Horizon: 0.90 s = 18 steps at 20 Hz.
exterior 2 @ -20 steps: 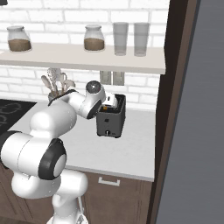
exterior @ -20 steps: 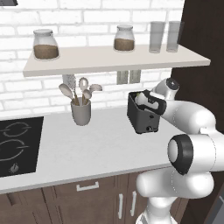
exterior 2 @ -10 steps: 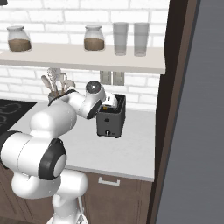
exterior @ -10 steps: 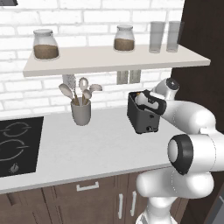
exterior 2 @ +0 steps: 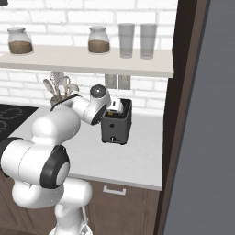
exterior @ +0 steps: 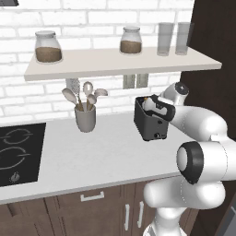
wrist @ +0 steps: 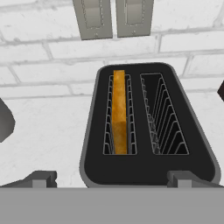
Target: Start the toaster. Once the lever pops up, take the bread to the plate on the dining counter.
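Nothing moved since earlier, gripper [wrist: 111, 177] spread wide over dark toaster [wrist: 148, 170], golden-brown bread [wrist: 119, 111] upright in left slot

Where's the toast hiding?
The bread stands on edge in the left slot of the toaster in the hand view, below the wall sockets; the right slot is empty.

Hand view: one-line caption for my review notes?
Open gripper poised above the toaster, bread sitting in its left slot, right slot empty.
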### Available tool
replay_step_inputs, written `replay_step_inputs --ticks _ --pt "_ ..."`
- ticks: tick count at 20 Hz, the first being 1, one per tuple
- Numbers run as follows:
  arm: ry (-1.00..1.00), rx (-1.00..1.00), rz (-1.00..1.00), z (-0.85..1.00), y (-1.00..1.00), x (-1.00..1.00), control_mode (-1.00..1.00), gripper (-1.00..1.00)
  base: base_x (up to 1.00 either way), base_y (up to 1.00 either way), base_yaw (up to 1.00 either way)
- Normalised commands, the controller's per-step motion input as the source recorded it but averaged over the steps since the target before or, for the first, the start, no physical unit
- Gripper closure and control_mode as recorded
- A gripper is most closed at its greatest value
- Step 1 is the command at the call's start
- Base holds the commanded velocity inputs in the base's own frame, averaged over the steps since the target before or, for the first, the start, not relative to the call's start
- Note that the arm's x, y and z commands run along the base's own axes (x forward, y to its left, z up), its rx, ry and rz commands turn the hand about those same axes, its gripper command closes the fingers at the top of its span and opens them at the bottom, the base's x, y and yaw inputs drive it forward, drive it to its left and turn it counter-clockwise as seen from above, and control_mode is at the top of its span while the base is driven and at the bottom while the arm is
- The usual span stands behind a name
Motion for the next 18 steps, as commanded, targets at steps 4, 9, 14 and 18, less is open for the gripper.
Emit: replay_step_inputs --ticks 4,9,14,18 --pt "0.0 0.0 0.0 0.0 0.0 0.0 -1.0 -1.0 0.0 0.0 0.0" --pt "0.0 0.0 0.0 0.0 0.0 0.0 -1.0 -1.0 0.0 0.0 0.0" --pt "0.0 0.0 0.0 0.0 0.0 0.0 -1.0 -1.0 0.0 0.0 0.0" --pt "0.0 0.0 0.0 0.0 0.0 0.0 -1.0 -1.0 0.0 0.0 0.0"
